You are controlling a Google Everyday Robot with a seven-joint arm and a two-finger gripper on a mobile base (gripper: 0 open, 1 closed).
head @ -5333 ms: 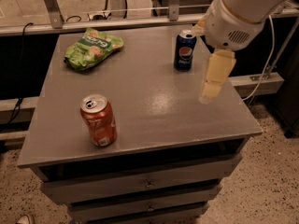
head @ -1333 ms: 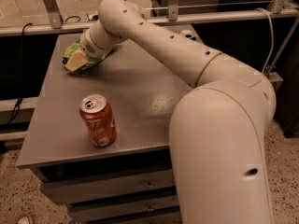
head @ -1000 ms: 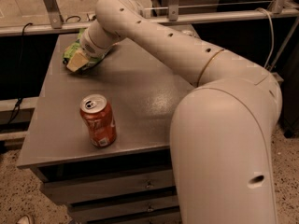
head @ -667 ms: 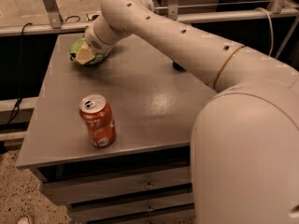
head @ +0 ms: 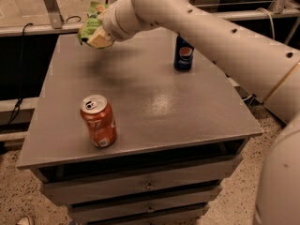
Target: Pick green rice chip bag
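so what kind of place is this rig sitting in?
Probably a lab or workshop test bay: a grey drawer cabinet, speckled hard floor and metal framing behind. The gripper holds the green rice chip bag above the cabinet's far corner.

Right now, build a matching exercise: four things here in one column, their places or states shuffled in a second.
1 green rice chip bag
2 orange soda can
3 blue Pepsi can
4 tool

A upright, table front left
B upright, table far right
C shut on the bag, above the far left corner
D held off the table top

Pairs: 1-D, 2-A, 3-B, 4-C
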